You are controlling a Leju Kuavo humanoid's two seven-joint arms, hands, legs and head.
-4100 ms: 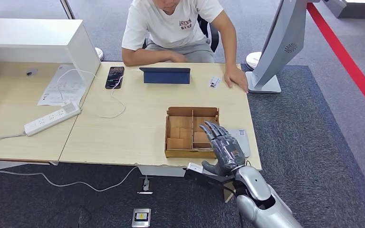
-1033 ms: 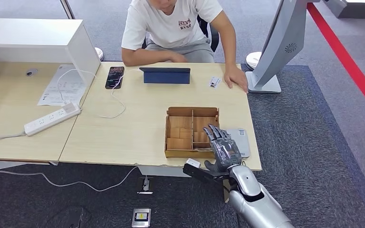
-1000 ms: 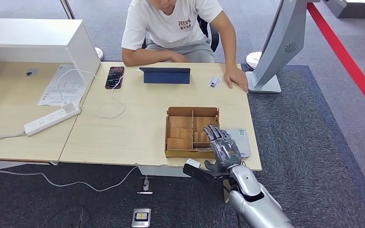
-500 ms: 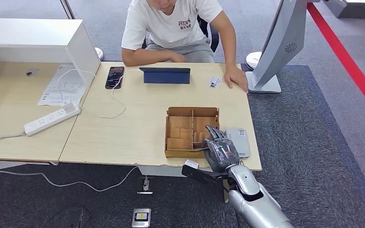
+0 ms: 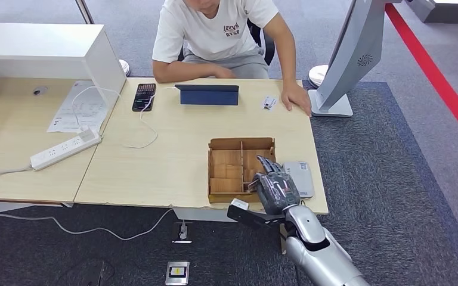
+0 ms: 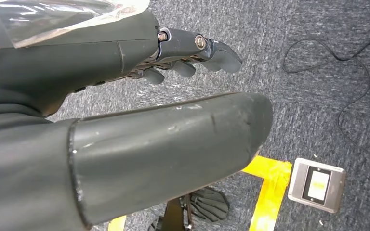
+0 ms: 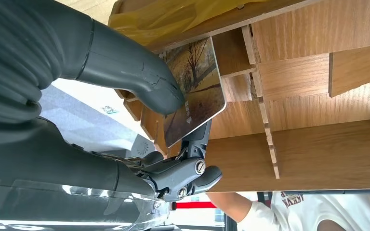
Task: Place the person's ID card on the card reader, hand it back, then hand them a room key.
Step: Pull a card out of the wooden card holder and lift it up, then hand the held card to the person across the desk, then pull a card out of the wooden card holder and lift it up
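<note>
In the head view, the right hand (image 5: 276, 189) is seen over the near right corner of the wooden box (image 5: 229, 148). In the right wrist view, a room key (image 7: 200, 82) is pinched between thumb and finger above the compartments. In the left wrist view, the left hand (image 6: 125, 120) is seen holding nothing, fingers apart, above carpet (image 6: 318, 96).

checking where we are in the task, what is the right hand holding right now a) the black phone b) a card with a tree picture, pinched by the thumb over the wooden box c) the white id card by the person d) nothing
b: in the right wrist view the right hand pinches a picture card between its thumb and a finger, over the compartments of the wooden box.
</note>
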